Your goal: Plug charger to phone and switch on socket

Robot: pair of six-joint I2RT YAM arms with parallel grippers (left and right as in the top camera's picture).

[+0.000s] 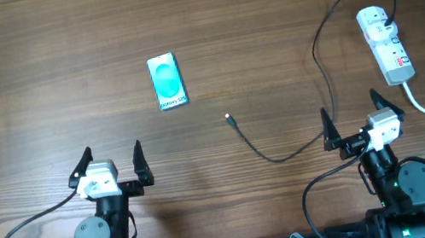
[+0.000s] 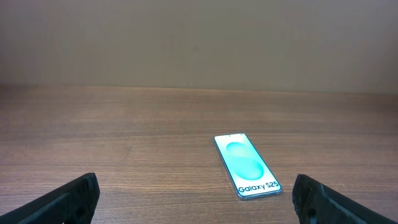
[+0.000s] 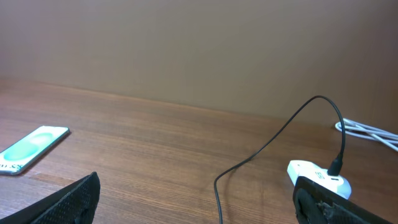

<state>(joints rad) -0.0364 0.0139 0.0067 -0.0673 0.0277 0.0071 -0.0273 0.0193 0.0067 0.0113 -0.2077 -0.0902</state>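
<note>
The 2 claws are wide open and hold nothing: the left claw [image 1: 111, 148] near the phone [image 1: 167, 81], the right claw [image 1: 349, 105] beside the charger [image 1: 315, 54]. The charger runs from the socket [image 1: 386, 45], its tip lying well apart from the phone

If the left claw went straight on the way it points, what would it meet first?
Likely the wall behind the table, passing above the phone lying ahead of the left claw, slightly right of its midline; depth is unclear.
</note>
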